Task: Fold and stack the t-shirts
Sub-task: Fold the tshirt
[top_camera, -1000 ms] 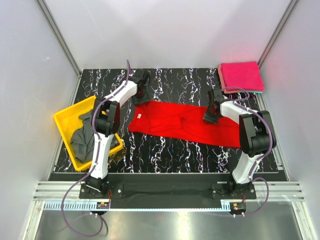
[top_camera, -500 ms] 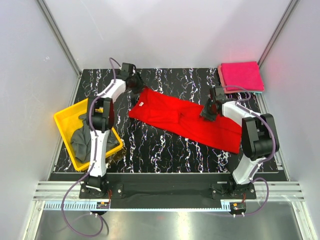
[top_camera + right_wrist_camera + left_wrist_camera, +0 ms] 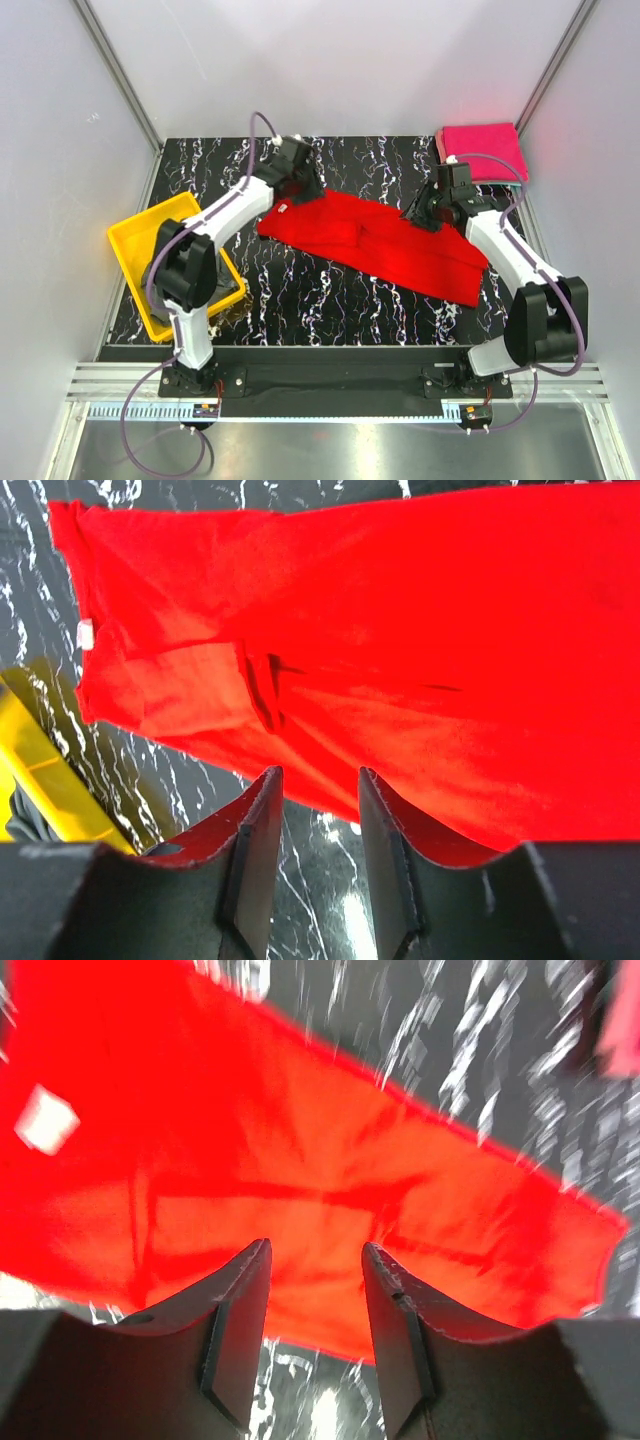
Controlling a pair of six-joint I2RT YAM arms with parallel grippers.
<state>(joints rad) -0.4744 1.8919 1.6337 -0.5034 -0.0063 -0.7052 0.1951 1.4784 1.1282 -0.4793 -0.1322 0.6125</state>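
Note:
The bright red t-shirt [image 3: 385,245] lies spread in a long slanted band across the black marbled table, with its white neck label [image 3: 285,208] at the left end. My left gripper [image 3: 305,185] hovers open just behind that collar end. In the left wrist view the left gripper [image 3: 315,1245] has nothing between its jaws; the red t-shirt [image 3: 300,1160] and its label [image 3: 47,1120] lie beneath. My right gripper [image 3: 425,212] stands open over the shirt's far right part. The right wrist view shows the right gripper [image 3: 318,771] empty above the red t-shirt [image 3: 400,630].
Folded magenta-pink t-shirts [image 3: 485,150] sit stacked at the back right corner. A yellow tray [image 3: 135,245] rests at the left edge, partly covered by my left arm; the yellow tray [image 3: 45,765] also shows in the right wrist view. Grey walls enclose the table.
The red shirt's left end was pulled back, so it now lies slanted. My left gripper has swung right over the collar. My right gripper has opened wider and risen off the cloth.

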